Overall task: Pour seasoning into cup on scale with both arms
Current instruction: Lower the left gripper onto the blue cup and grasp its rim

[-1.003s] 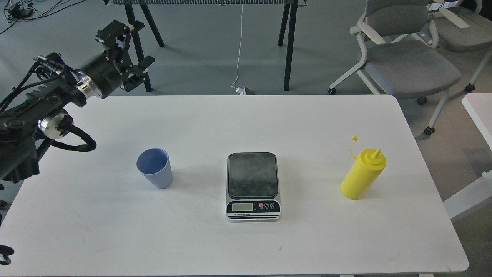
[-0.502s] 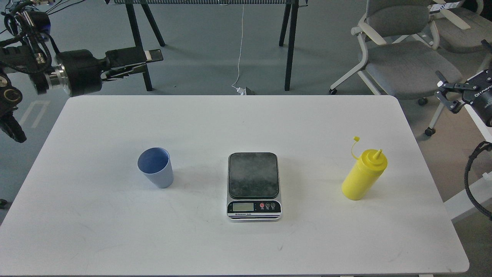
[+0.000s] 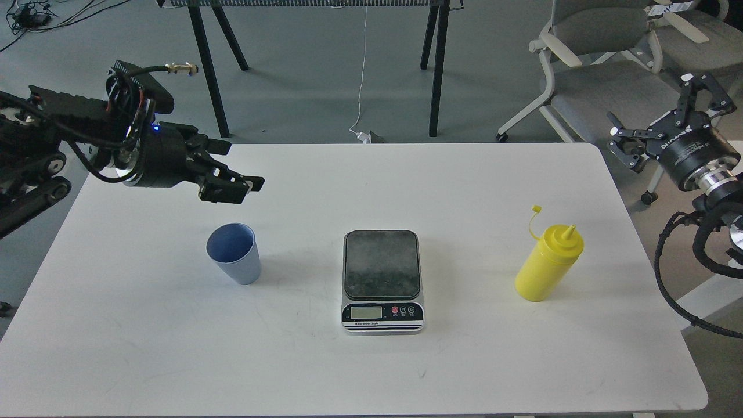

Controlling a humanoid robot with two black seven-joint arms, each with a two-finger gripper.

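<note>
The light-blue cup (image 3: 233, 253) stands upright on the white table (image 3: 371, 371), left of centre. The scale (image 3: 381, 278) lies in the middle, its dark platform bare. The yellow seasoning bottle (image 3: 548, 265) stands upright at the right, its small cap hanging off on its tether. My left gripper (image 3: 239, 168) is open and empty, above the table just behind the cup. My right gripper (image 3: 662, 115) is open and empty, off the table's far right corner, well behind the bottle.
Grey office chairs (image 3: 615, 87) stand behind the table's right corner. Black legs of a stand (image 3: 435, 64) rise behind the table. A second white table's edge (image 3: 720, 162) shows at the far right.
My left gripper has swung down and right, from beyond the table's back edge to just behind the cup. My right arm has come further into view at the right. Cup, scale and bottle have not moved.
</note>
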